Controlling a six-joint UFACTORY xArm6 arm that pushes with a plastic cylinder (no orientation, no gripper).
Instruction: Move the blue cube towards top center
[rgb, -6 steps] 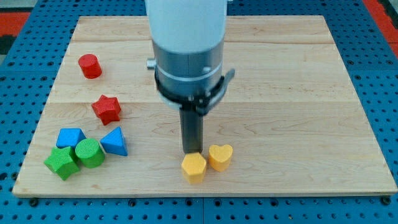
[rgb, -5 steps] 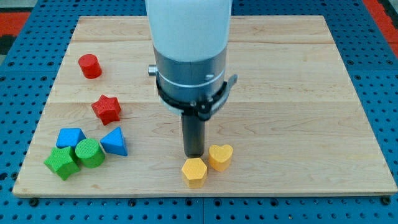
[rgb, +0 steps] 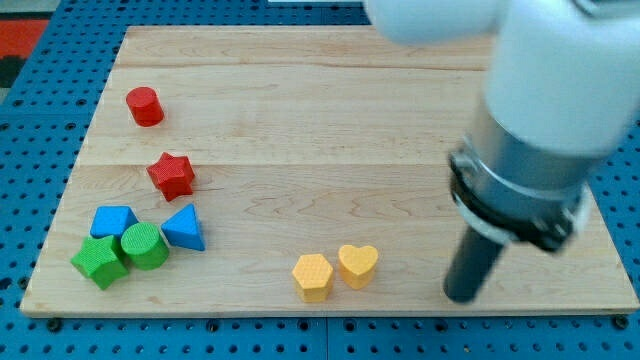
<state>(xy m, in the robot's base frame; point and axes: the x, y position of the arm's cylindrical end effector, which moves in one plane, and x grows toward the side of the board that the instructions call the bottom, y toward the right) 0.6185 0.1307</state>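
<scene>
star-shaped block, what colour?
Red. The star block shows clearly in the camera view, at the view's left.

My tip (rgb: 462, 297) stands at the board's (rgb: 420, 110) 5 o'clock corner. Toward 9 o'clock the yellow heart (rgb: 357, 265) and yellow hexagon (rgb: 312, 275) bar the way; beyond them the blue triangle (rgb: 184, 227) and green cylinder (rgb: 144, 245) hem the blue cube (rgb: 113, 221)

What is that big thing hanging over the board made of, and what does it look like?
It is my arm: a fat, smooth white casing at the view's top, then a grey metal collar ringed by a black clamp band. Below that a straight, dark, round rod narrows down to my tip. No cables or markings show.
</scene>
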